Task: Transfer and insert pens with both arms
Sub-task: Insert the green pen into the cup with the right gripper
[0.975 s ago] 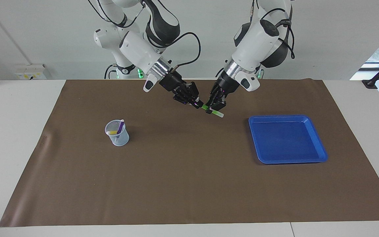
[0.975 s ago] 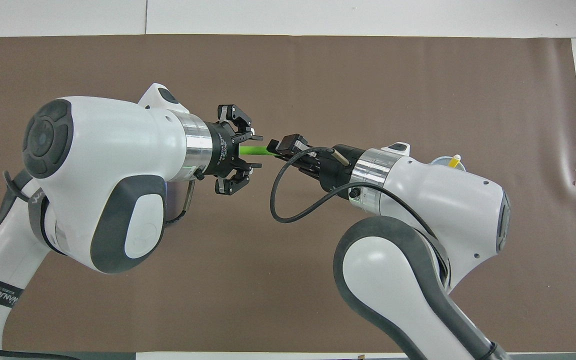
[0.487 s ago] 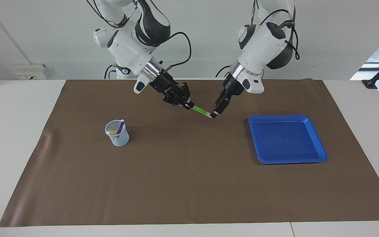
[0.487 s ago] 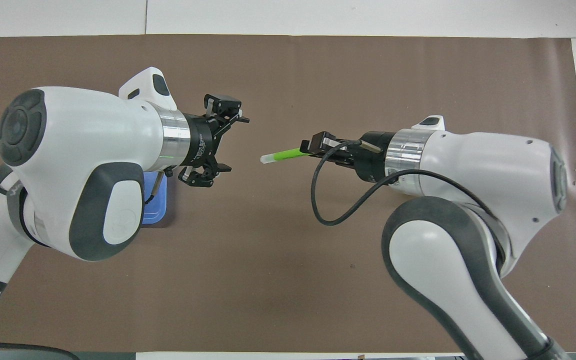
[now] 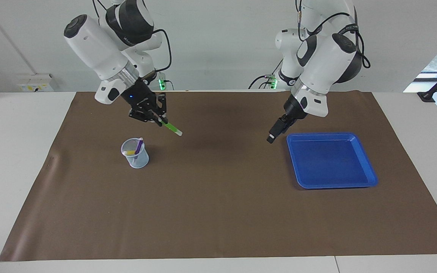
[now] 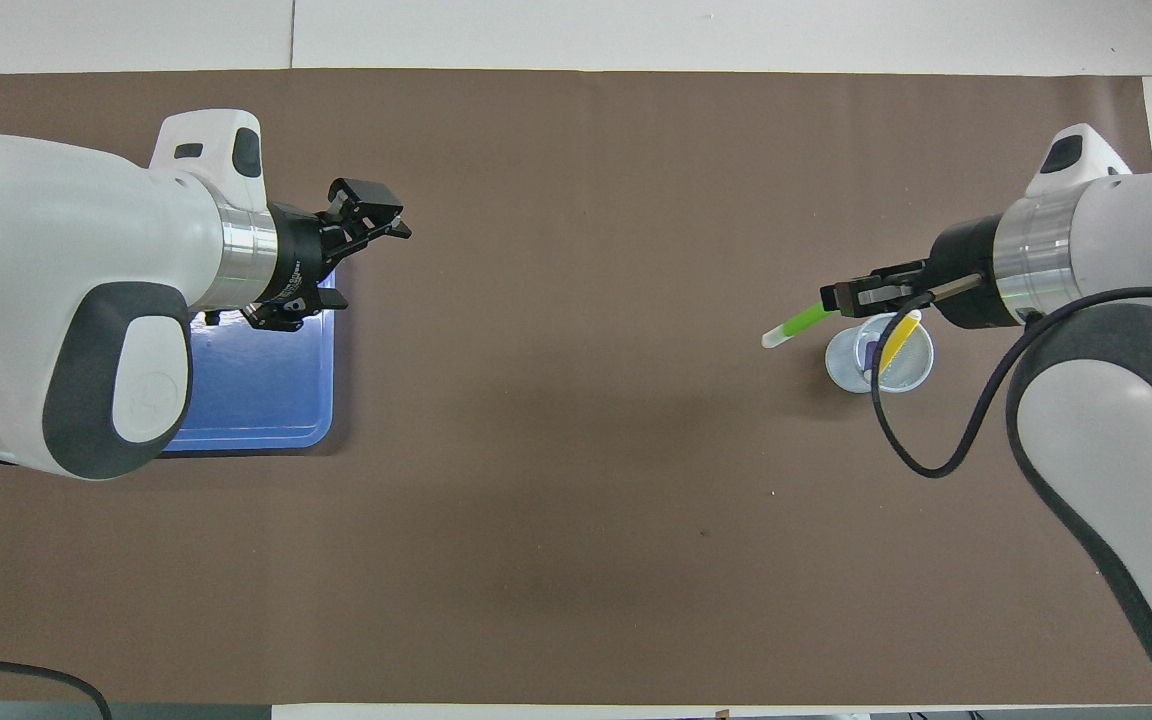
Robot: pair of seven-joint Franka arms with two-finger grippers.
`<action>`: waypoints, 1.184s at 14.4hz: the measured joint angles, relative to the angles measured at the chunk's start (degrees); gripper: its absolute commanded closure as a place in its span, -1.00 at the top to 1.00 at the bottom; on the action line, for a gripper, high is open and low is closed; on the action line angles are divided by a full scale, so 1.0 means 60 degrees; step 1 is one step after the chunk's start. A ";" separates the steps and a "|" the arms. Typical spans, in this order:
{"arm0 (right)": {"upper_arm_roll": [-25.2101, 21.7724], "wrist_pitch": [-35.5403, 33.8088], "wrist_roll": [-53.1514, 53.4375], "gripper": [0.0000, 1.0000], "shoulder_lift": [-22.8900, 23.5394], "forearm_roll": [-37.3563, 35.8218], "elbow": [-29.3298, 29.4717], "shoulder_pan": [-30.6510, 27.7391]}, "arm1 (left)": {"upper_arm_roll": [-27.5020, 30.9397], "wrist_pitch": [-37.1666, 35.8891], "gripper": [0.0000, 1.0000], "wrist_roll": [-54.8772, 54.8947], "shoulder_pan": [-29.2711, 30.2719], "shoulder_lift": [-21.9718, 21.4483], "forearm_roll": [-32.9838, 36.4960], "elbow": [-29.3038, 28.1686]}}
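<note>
My right gripper (image 5: 160,119) is shut on the light green pen (image 5: 172,128) and holds it tilted in the air, pale cap end lowest, over the mat close to the clear cup (image 5: 136,154). In the overhead view the right gripper (image 6: 842,297) hangs just beside the cup (image 6: 880,358), and the green pen (image 6: 796,325) points toward the table's middle. The purple pen (image 5: 139,145) and the yellow pen (image 5: 129,152) stand in the cup. My left gripper (image 5: 272,136) is open and empty, raised by the blue tray's edge; it also shows in the overhead view (image 6: 368,262).
A blue tray (image 5: 332,185) lies on the brown mat (image 5: 218,212) toward the left arm's end, with nothing in it. The tray is partly covered by the left arm in the overhead view (image 6: 266,400). My two arms have green-lit bases at the table's edge.
The left gripper let go of the green pen and drew back toward the blue tray. The right gripper carried the pen from the table's middle to beside the cup.
</note>
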 measured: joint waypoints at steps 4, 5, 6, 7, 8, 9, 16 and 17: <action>-0.0012 -0.0058 -0.2492 -1.00 0.0037 -0.2502 -0.0127 -0.0477 | 0.0041 -0.0486 1.00 0.2364 0.0550 -0.0008 0.0615 0.0000; -0.0011 0.0051 -0.2609 -1.00 0.0045 -0.2656 -0.0279 -0.0510 | 0.0138 -0.0588 1.00 0.2894 0.0629 -0.0019 0.0811 0.0003; -0.0011 0.0159 -0.2626 -1.00 0.0055 -0.2711 -0.0450 -0.0546 | 0.0284 -0.0724 1.00 0.3391 0.0670 -0.0049 0.0985 0.0014; -0.0011 0.0244 -0.2611 -1.00 0.0065 -0.2716 -0.0613 -0.0579 | 0.0453 -0.0948 1.00 0.3944 0.0705 -0.0111 0.1114 0.0034; -0.0012 0.0283 -0.2508 -1.00 0.0072 -0.2716 -0.0779 -0.0604 | 0.0671 -0.1273 1.00 0.4557 0.0712 -0.0225 0.1239 0.0064; -0.0012 0.0321 -0.2288 -1.00 0.0079 -0.2717 -0.0955 -0.0616 | 0.0884 -0.1626 1.00 0.5121 0.0718 -0.0361 0.1342 0.0116; 0.0070 0.1293 -0.1738 0.78 0.0124 -0.2702 -0.1790 -0.0598 | 0.1795 -0.4508 1.00 0.6858 0.0717 -0.1247 0.1818 0.1222; 0.0071 0.1295 -0.1699 1.00 0.0125 -0.2630 -0.1750 -0.0590 | 0.1821 -0.5081 1.00 0.7049 0.0717 -0.1234 0.2082 0.1638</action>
